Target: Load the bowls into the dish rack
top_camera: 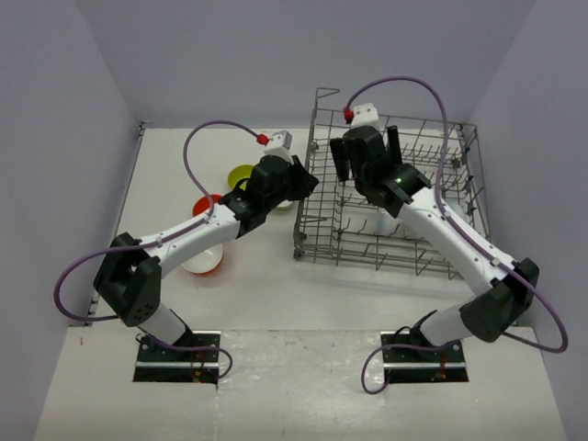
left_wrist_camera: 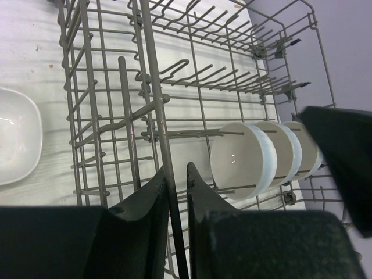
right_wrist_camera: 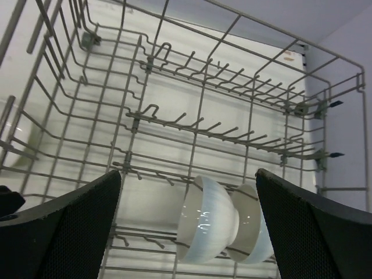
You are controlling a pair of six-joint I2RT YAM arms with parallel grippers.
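- From above, the dish rack (top_camera: 308, 220) is sitting on the right half of the table (top_camera: 276, 294), toward the far side.
- The left arm (top_camera: 197, 234) is stretching across from the near left. The left jaws are lying right at the wires of the rack's left wall.
- The right arm (top_camera: 450, 239) is reaching over the rack from the near right. The right jaws are hanging spread wide above its far-left part, grasping nothing.
- Left of the rack, a yellow-green bowl (top_camera: 241, 173), an orange bowl (top_camera: 206, 204) and, nearer, an orange bowl with white inside (top_camera: 204, 261) are resting on the table, each partly hidden by the left arm.
- Through the left wrist camera, the left jaws are straddling one upright wire of the rack's wall (left_wrist_camera: 104, 116), drawn in narrow.
- One finger is lying against that wire while a sliver of light is showing on the other side, so I cannot tell whether they are truly pinching it.
- Inside the rack, three pale bowls (left_wrist_camera: 241, 160) are standing on edge in a row among the tines, overlapping one another.
- Outside the wall, a white squarish bowl (left_wrist_camera: 14, 142) is sitting on the table.
- Through the right wrist camera, the right jaws are gaping, with two of the pale bowls (right_wrist_camera: 206, 218) leaning on edge between the tines (right_wrist_camera: 192, 125) below them.
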